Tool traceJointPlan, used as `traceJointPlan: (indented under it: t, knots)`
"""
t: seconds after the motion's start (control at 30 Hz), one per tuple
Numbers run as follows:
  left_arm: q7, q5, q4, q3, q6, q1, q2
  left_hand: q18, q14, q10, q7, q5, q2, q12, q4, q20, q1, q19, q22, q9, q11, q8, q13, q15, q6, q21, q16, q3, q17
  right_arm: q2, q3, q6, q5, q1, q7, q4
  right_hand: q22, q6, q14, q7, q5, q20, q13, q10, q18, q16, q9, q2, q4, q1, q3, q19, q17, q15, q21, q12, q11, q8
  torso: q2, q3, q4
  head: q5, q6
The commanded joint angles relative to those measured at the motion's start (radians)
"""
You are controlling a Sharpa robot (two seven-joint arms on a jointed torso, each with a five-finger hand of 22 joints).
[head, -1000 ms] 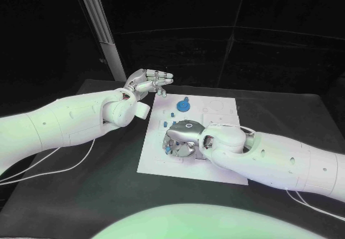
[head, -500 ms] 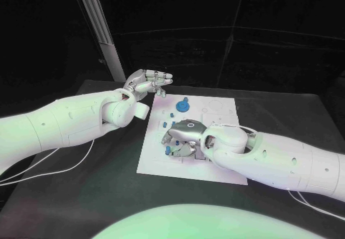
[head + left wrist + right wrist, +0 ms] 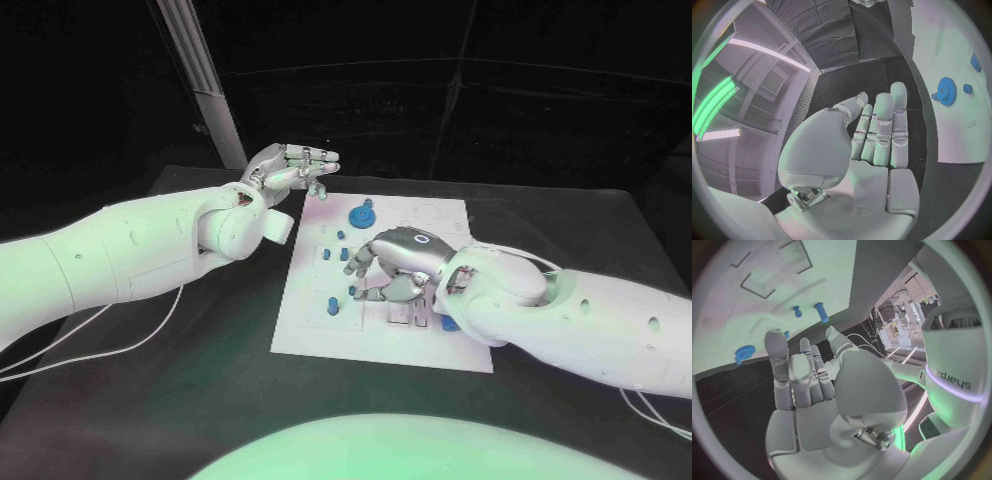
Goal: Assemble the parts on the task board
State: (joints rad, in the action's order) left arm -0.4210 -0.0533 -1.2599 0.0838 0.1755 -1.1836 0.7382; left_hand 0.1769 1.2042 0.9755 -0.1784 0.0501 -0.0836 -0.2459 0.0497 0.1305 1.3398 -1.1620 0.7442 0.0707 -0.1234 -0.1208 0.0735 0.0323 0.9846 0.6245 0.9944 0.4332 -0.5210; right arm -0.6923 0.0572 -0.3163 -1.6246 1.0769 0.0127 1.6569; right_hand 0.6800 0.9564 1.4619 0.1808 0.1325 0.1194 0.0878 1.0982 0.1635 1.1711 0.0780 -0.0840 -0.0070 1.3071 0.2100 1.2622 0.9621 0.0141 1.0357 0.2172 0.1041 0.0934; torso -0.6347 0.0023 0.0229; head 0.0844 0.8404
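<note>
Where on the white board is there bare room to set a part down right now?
The task board's near edge, below the right robot hand, looks bare. So does the far right corner, beside the blue gear, apart from faint outlines. The middle is crowded: small blue pegs and the right robot hand hovering over them. The left robot hand hangs off the far left corner.

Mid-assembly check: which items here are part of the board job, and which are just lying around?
Job:
task board
blue gear
small blue pegs
right hand, over the board
left hand, raised beside the board's far corner

Lying about:
nothing that I can see
</note>
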Motion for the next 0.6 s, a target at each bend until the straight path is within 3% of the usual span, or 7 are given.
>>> traceJointPlan:
  t: [0.03,0.13,0.2,0.27,0.3,0.33,0.6]
  knots:
    - [-0.003,0.001,-0.001,0.000,-0.013,-0.002,0.003,0.006,-0.007,-0.006,-0.004,0.003,-0.003,-0.003,0.003,-0.002,0.008,-0.002,-0.001,-0.001,0.001,-0.004,-0.001,-0.001,-0.002,-0.006,-0.005,-0.001,0.001,-0.058,-0.009,-0.055,0.263,0.019,0.010,0.031,0.047,0.025,0.013,-0.019,0.006,-0.012,0.032,0.111,-0.015,0.019,0.003,0.010,-0.001,0.002,-0.011,0.022,0.024,-0.018,0.033,0.073,-0.027,0.012,0.002,-0.0016,-0.0018,-0.018,-0.008]
    - [-0.002,0.001,-0.004,0.000,-0.013,-0.002,0.006,0.006,-0.007,-0.006,-0.004,0.003,-0.003,-0.003,0.003,-0.002,0.008,-0.002,-0.001,-0.001,0.001,-0.004,-0.001,-0.001,-0.002,-0.006,-0.005,-0.001,0.001,-0.137,-0.016,-0.016,0.366,0.030,-0.044,0.059,0.170,0.069,0.039,-0.055,0.012,-0.046,0.163,0.272,-0.036,0.092,0.011,-0.001,0.013,-0.023,-0.050,0.077,0.120,-0.053,0.116,0.269,-0.068,0.042,0.005,-0.0039,-0.0057,-0.033,-0.014]
    - [-0.002,0.001,-0.006,0.000,-0.013,-0.002,0.008,0.006,-0.007,-0.006,-0.004,0.003,-0.003,-0.003,0.003,-0.002,0.008,-0.002,-0.001,-0.001,0.001,-0.004,-0.001,-0.001,-0.002,-0.006,-0.005,-0.001,0.001,-0.176,-0.018,0.004,0.397,0.033,-0.083,0.067,0.277,0.079,0.062,-0.069,0.032,-0.064,0.624,0.312,-0.056,0.186,0.013,0.007,0.028,-0.036,-0.079,0.118,0.252,-0.065,0.189,0.689,-0.083,0.059,0.008,-0.0059,-0.0110,-0.044,-0.018]
    - [-0.002,0.001,-0.009,0.000,-0.013,-0.002,0.010,0.006,-0.007,-0.006,-0.004,0.003,-0.003,-0.003,0.003,-0.002,0.008,-0.002,-0.001,-0.001,0.001,-0.004,-0.001,-0.001,-0.002,-0.006,-0.005,-0.001,0.001,-0.211,-0.019,0.019,0.413,0.035,-0.130,0.072,0.353,0.083,0.074,-0.071,0.055,-0.067,0.901,0.326,-0.068,0.251,0.016,0.027,0.054,-0.057,-0.100,0.139,0.351,-0.065,0.238,0.927,-0.080,0.078,0.011,-0.0076,-0.0163,-0.054,-0.021]
    - [-0.001,0.001,-0.011,0.000,-0.014,-0.002,0.011,0.006,-0.007,-0.006,-0.004,0.003,-0.003,-0.003,0.003,-0.002,0.008,-0.002,-0.001,-0.001,0.001,-0.004,-0.001,-0.001,-0.002,-0.006,-0.005,-0.001,0.001,-0.226,-0.019,0.024,0.415,0.035,-0.153,0.074,0.385,0.077,0.076,-0.081,0.110,-0.069,1.010,0.316,-0.072,0.276,0.018,0.031,0.064,-0.056,-0.120,0.147,0.385,-0.062,0.262,1.026,-0.086,0.092,0.012,-0.0081,-0.0186,-0.057,-0.022]
    - [-0.001,0.001,-0.013,0.000,-0.014,-0.002,0.011,0.006,-0.007,-0.006,-0.004,0.003,-0.003,-0.003,0.003,-0.002,0.008,-0.002,-0.001,-0.001,0.001,-0.004,-0.001,-0.001,-0.002,-0.006,-0.005,-0.001,0.001,-0.240,-0.019,0.028,0.414,0.036,-0.175,0.076,0.414,0.080,0.078,-0.071,0.113,-0.068,1.065,0.321,-0.077,0.290,0.020,0.043,0.081,-0.072,-0.130,0.154,0.407,-0.065,0.279,1.068,-0.081,0.101,0.012,-0.0082,-0.0202,-0.063,-0.024]
    - [0.000,0.001,-0.020,0.001,-0.017,-0.001,0.015,0.006,-0.007,-0.006,-0.004,0.003,-0.003,-0.003,0.003,-0.002,0.008,-0.002,-0.001,-0.001,0.001,-0.004,-0.001,-0.001,-0.002,-0.006,-0.005,-0.001,0.001,-0.315,-0.018,0.060,0.356,0.020,-0.334,0.109,0.522,0.036,0.087,-0.068,0.194,-0.061,1.218,0.330,-0.093,0.341,0.033,0.061,0.144,-0.104,-0.222,0.177,0.492,-0.058,0.349,1.182,-0.074,0.168,0.018,-0.0045,-0.0359,-0.090,-0.025]
